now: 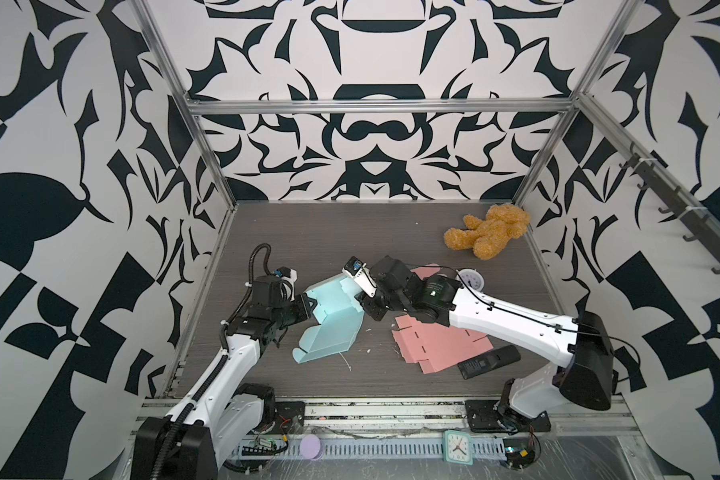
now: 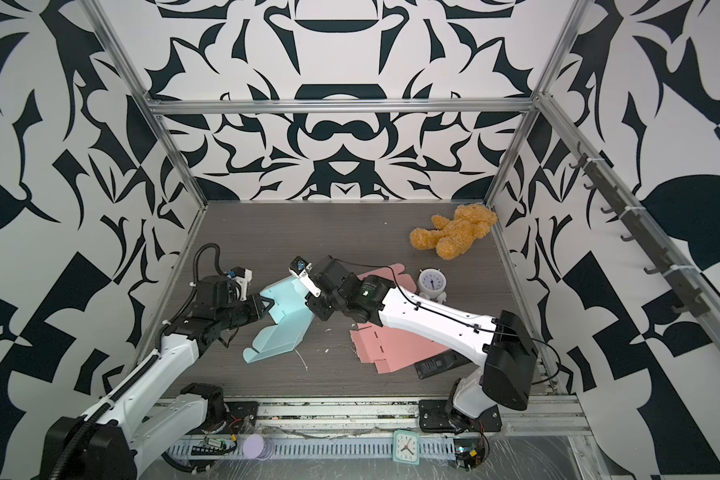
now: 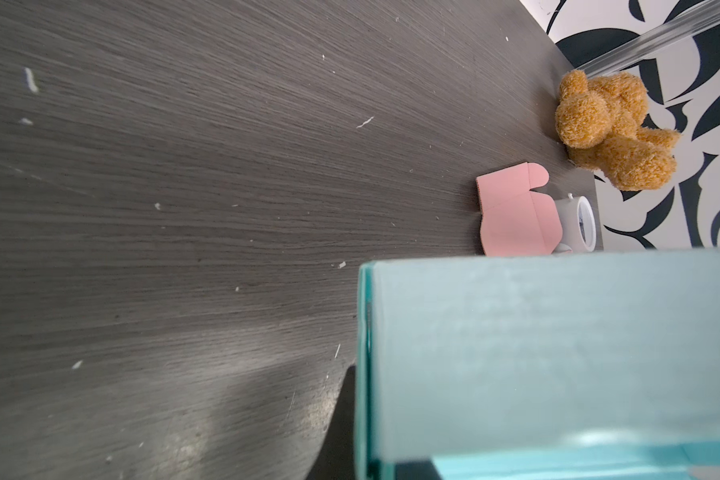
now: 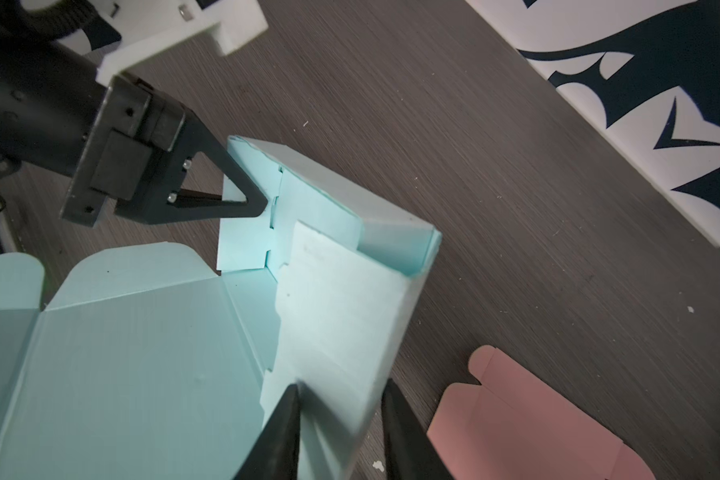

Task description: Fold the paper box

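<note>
Just left of the pink blank (image 1: 441, 345), on the table (image 1: 350, 232): teal paper box (image 1: 333, 320), half raised, lid panel lying open. End wall clenched in left gripper (image 4: 260, 203); adjoining side wall straddled by part-open right gripper (image 4: 341, 386), inner flap (image 4: 333, 299) partly turned in. Step in hand, seemingly: doubling that side wall. Next: push flap down flat to floor, gently, without buckling. Beyond the blank, clock (image 1: 470, 279) and teddy bear (image 1: 489, 232); against its near edge, remote (image 1: 489, 361). No obstruction apparent.

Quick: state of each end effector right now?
Left end effector: closed, pinching a flap of the blue box.
Right end effector: part open, fingers astride a wall of the same box.
</note>
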Available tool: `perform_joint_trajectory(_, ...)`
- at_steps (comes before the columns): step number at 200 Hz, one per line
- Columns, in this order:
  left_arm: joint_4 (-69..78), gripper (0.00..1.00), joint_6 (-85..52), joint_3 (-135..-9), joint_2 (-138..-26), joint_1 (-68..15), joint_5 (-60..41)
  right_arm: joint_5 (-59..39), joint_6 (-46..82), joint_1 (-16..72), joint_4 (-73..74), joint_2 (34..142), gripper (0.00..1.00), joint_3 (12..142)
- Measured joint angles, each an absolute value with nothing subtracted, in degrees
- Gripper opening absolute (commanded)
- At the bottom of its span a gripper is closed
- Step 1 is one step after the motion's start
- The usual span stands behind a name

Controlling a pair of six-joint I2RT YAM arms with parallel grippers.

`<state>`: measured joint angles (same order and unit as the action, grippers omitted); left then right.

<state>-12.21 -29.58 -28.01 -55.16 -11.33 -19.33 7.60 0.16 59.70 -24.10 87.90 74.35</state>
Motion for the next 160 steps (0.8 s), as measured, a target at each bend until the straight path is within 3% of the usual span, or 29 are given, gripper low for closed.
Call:
perform_joint_trajectory(51, -12.2, 0.04, -32.4, -28.0, -54.1, -14.0, -14.3, 15.1, 0.2, 61.8, -26.7, 90.4, 0.38, 77.8)
perform_joint_trajectory(105, -12.4, 0.01, -36.7, -28.0, -51.2, -21.4, -2.4, 20.0, 0.2, 62.1, -26.9, 93.5, 0.33, 78.9)
perform_joint_trajectory(160, -15.3, 0.0, -41.5, -27.9, -48.6, -30.2, 10.3, 25.4, 0.2, 62.7, -25.5, 96.7, 0.36, 78.9)
